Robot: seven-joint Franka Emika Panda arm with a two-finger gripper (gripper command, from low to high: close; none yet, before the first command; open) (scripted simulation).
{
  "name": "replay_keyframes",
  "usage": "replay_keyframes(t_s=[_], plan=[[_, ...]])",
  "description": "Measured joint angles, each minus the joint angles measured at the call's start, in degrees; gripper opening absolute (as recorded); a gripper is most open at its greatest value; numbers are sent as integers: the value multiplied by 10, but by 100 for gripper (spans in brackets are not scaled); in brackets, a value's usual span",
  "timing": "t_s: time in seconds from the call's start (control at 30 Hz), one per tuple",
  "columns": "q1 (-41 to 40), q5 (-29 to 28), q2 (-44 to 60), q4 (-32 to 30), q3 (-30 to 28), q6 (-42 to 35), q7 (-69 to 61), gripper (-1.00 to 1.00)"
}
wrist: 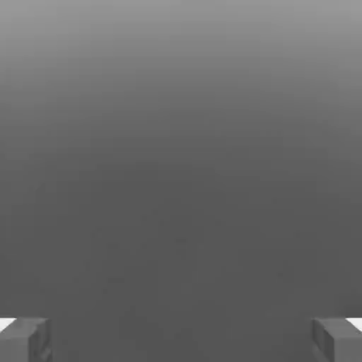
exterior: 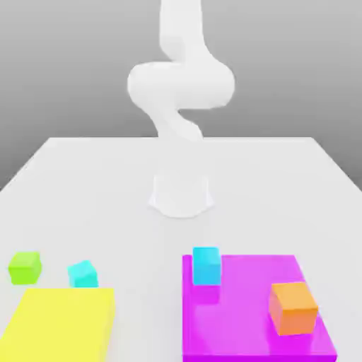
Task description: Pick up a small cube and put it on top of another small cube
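So the white robot arm (exterior: 180, 92) stands at the far middle of the pale grey tabletop (exterior: 99, 184), curled up above its round base. From the hand view, the gripper (wrist: 181, 339) has its jaws spread as wide as they go, one grey fingertip (wrist: 25, 339) at each edge of the picture, and there's nothing between them, just plain grey surface.

The small turquoise plain cube (exterior: 83, 273) sits on the bare tabletop toward the exterior view's left, near the front. A lime-green cube (exterior: 25, 267) is just beside it, further to the exterior view's left, with a gap between them. Right in front of both lies a flat yellow square slab (exterior: 60, 322); the turquoise cube is very close to its back edge, can't tell if they touch.

Over on the exterior view's right there's a flat magenta square slab (exterior: 247, 332). A slightly bigger sky-blue cube (exterior: 206, 265) sits at its back corner nearest the middle, and an orange cube (exterior: 293, 307) rests on the slab toward its outer side. The turquoise cube is well apart from both of those.
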Motion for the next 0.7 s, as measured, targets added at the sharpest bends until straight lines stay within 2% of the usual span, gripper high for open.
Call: replay_keyframes(t_s=[0.47,0.6,0.7], plan=[[-143,-25,298,-171,-56,193,148,0],[-179,-7,381,-220,-82,248,172,0],[-196,28,444,-248,-87,290,170,0]])
